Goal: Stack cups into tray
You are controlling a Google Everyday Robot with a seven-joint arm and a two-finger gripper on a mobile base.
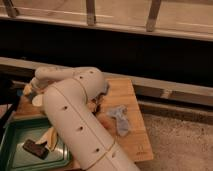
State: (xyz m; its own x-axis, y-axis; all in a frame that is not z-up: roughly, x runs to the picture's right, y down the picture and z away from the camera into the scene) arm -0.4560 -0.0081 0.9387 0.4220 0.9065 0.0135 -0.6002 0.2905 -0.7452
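Tool [30, 93]: at the far left end of the forearm, low over the back-left corner of the desk [131, 97]. It is mostly hidden behind the wrist housing, so I cannot tell whether it is open or closed, or whether it has hold of anything.

Just beside the tool: a pale rounded shape, probably the cream cup [37, 101], sits right under the wrist; contact is not resolvable. The small orange-yellow shape next to it is the tool's fingertip.

Arm [75, 120]: a thick white tube rising from the bottom edge, bending at the elbow and reaching left. It covers the middle of the desk and blocks the view of whatever lies there.

Tray [11, 150]: dark green, at the front-left of the desk, well in front of the tool, with its right end hidden by the arm. Inside lie a dark brown block [35, 148] and a pale yellowish strip [49, 135].

Right of the arm: a red-brown patch [95, 106] shows at the arm's edge, and a crumpled grey-blue cloth [120, 120] lies flat on the wood.

Beyond: a pale ledge [165, 89] runs behind the desk, and speckled floor [180, 145] lies to the right.
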